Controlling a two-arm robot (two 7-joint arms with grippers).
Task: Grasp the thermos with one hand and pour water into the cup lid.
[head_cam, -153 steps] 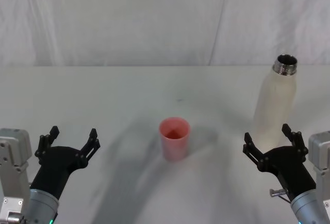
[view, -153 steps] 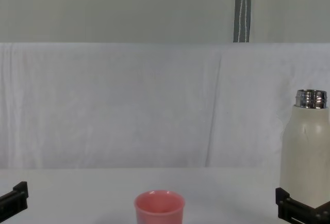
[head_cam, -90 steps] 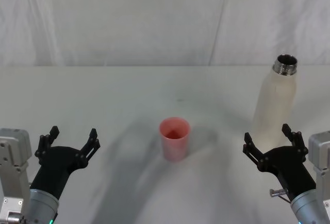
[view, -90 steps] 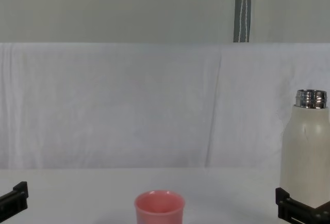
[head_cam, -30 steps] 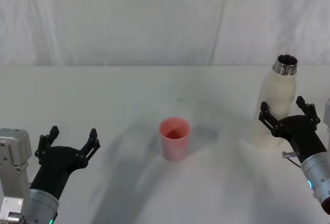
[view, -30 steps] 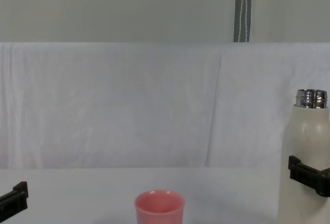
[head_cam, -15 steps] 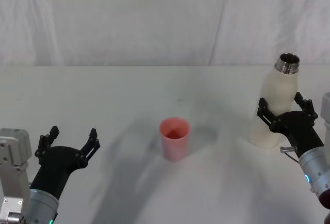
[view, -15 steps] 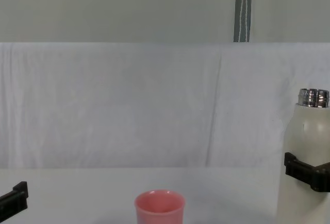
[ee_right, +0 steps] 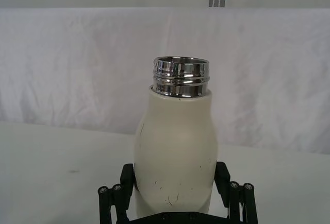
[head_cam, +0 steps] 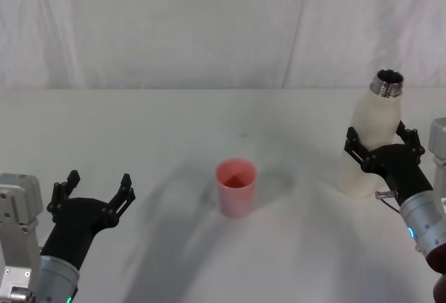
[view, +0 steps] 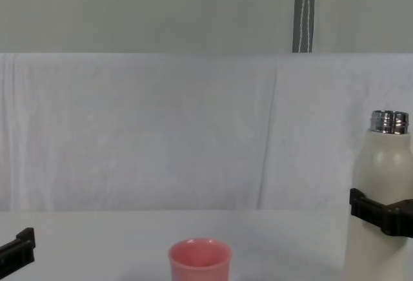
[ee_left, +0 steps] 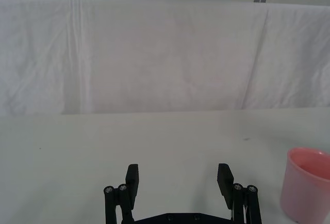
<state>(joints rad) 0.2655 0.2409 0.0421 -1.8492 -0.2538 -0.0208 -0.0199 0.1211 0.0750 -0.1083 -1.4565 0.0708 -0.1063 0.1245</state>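
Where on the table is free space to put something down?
Bare table lies between the open left gripper and the pink cup lid, and between cup lid and thermos. Crowded only where the right gripper brackets the thermos.

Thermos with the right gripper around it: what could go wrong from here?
The right gripper straddles the thermos around the middle of its body, so the tall bottle may swing or slip when lifted. Its steel neck is uncapped, so an early tilt could spill short of the cup lid, which stands well apart.
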